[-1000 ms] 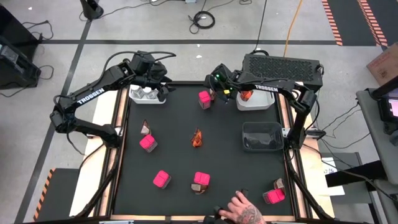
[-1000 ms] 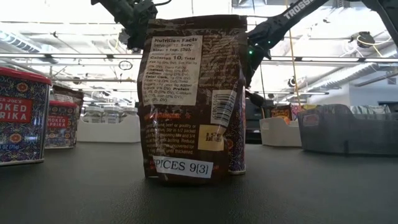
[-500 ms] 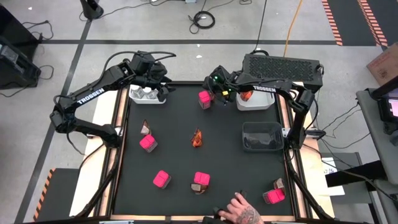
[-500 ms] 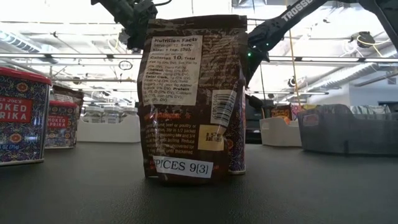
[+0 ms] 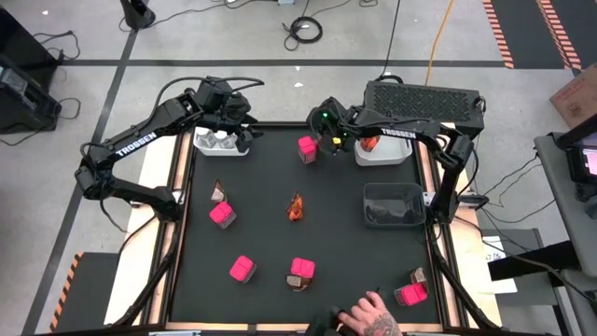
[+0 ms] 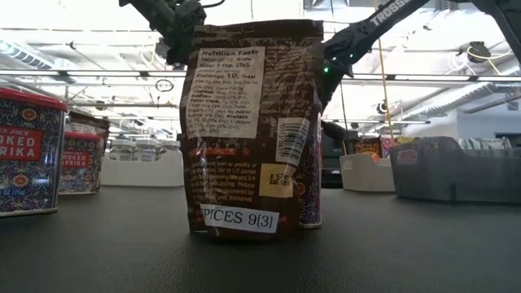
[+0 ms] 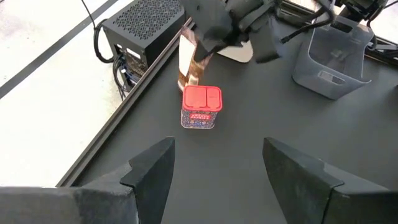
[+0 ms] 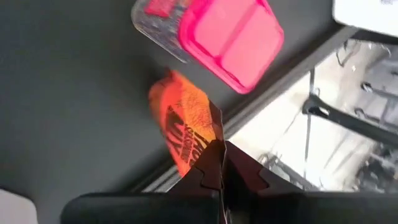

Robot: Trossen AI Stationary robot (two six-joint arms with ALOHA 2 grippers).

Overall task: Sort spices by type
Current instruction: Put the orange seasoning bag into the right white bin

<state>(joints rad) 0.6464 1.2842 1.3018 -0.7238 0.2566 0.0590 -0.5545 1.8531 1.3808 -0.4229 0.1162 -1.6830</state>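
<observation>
The right gripper [image 8: 214, 163] is clamped on an orange-brown sachet [image 8: 186, 127] at the table's far edge, just beside a pink box [image 5: 306, 148]; lift it straight up, clear of that box, before swinging toward the white bin [image 5: 403, 155]. The left gripper [image 7: 217, 165] hangs open over the jar bin [image 5: 207, 147]

Open mat around centre sachet [image 5: 296, 207], pink boxes [image 5: 222, 214] scattered (front edge: person's hand [image 5: 371, 315]).
</observation>
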